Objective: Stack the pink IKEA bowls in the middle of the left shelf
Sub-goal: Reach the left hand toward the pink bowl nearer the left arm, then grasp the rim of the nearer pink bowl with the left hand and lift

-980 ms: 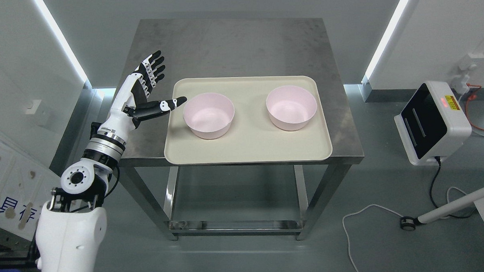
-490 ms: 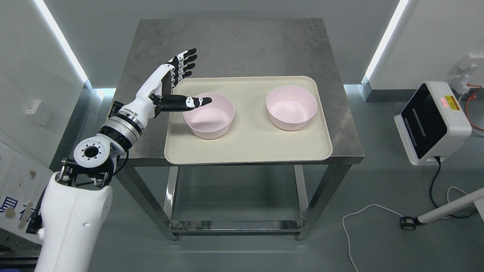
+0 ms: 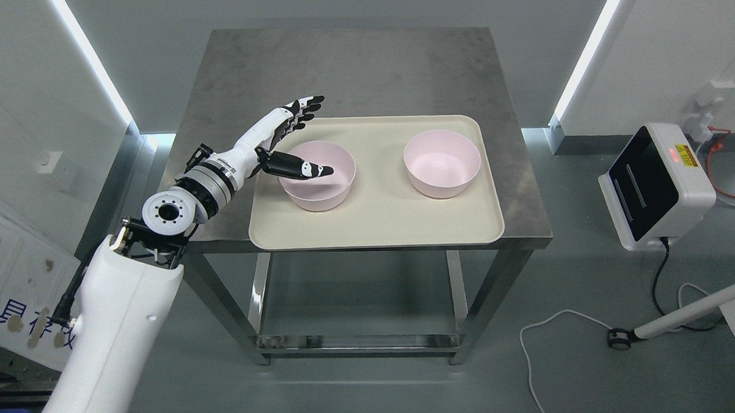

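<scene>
From the lower left of the head view your left arm reaches up and to the right across the corner of a steel table [image 3: 362, 66]. Your left hand [image 3: 289, 145] is spread and holds nothing: the four fingers [image 3: 303, 108] stretch out flat beyond the far left rim of the nearer bowl, and the thumb [image 3: 308, 169] points right, above the bowl's hollow. I cannot tell whether the thumb touches the inside wall.

On the table lies a cream tray [image 3: 377, 221] with rounded corners. Two pink bowls stand upright on it, well apart. The left bowl [image 3: 321, 190] sits under your thumb; the right bowl [image 3: 442, 164] stands clear near the tray's right side. Both look empty.

The bowls look like light, stiff plastic with smooth, slightly glossy walls, so expect them to slide on the tray if nudged sideways and to slip in a loose grip. They seem unlikely to break. The best hold appears to be the rim of the left bowl, thumb inside and fingers outside the wall, pinched firmly. Lift it straight up so that it does not drag the tray.

Your right arm is out of sight. To the right, on the floor, stand a white box with a dark face [image 3: 654, 184] and a trailing cable [image 3: 549, 322].
</scene>
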### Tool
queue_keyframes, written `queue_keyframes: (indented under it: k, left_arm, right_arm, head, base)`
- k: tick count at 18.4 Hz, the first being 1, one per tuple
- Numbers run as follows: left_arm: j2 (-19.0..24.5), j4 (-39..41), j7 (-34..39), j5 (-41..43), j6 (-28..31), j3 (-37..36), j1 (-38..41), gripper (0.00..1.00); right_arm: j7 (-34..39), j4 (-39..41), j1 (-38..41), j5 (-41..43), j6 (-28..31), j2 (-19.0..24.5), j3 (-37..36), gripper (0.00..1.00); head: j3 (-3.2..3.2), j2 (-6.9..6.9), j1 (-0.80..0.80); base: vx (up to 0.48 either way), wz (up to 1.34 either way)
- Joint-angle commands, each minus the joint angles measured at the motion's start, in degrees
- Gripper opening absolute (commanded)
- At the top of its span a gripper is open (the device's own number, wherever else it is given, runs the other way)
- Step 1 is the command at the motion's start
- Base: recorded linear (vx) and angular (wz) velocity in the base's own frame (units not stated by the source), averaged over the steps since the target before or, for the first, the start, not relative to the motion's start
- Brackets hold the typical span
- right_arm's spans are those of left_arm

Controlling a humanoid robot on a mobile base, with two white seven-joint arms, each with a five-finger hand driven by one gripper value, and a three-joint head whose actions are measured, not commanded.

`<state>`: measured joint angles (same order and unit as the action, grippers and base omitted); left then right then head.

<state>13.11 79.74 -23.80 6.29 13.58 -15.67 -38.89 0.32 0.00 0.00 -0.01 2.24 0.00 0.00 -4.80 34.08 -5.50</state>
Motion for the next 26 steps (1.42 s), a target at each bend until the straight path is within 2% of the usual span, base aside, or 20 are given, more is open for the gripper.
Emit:
queue_keyframes:
  k: [1, 5, 11, 15, 23, 26]
  left_arm:
    - [-1.6, -6.7, 0.0, 2.4, 0.7, 2.7, -2.1, 0.92]
    - [-0.9, -7.6, -0.3, 2.7, 1.0, 2.0, -1.6, 0.91]
    - [-0.9, -7.6, -1.8, 3.0, 1.0, 2.6, -1.7, 0.81]
    - [-1.4, -7.5, -2.0, 2.8, 0.7, 2.8, -2.1, 0.69]
    - [-1.0, -7.5, -3.3, 2.9, 0.3, 2.1, -2.0, 0.57]
    - [-1.0, -7.6, -3.3, 4.2, -1.5, 1.5, -1.8, 0.52]
  right_arm:
    - [0.0, 1.9, 1.7, 0.0, -0.2, -1.0, -0.6, 1.0]
    - [0.0, 1.9, 1.7, 0.0, -0.2, -1.0, -0.7, 1.0]
    - [0.0, 1.9, 1.7, 0.0, -0.2, -1.0, -0.7, 1.0]
    - [0.0, 1.9, 1.7, 0.0, -0.3, -1.0, -0.6, 1.0]
    - [0.0, 1.9, 1.7, 0.0, -0.2, -1.0, -0.6, 1.0]
    - [0.0, 1.9, 1.7, 0.0, -0.3, -1.0, -0.6, 1.0]
  head:
    - [0.0, 0.0, 0.0]
    - [0.0, 0.0, 0.0]
    - [0.0, 0.0, 0.0]
    - [0.0, 0.0, 0.0]
    - [0.0, 0.0, 0.0]
    - [0.0, 0.0, 0.0]
  base:
    - [0.0, 0.0]
    - [0.0, 0.0]
    - [0.0, 0.0]
    - [0.0, 0.0]
    - [0.0, 0.0]
    - [0.0, 0.0]
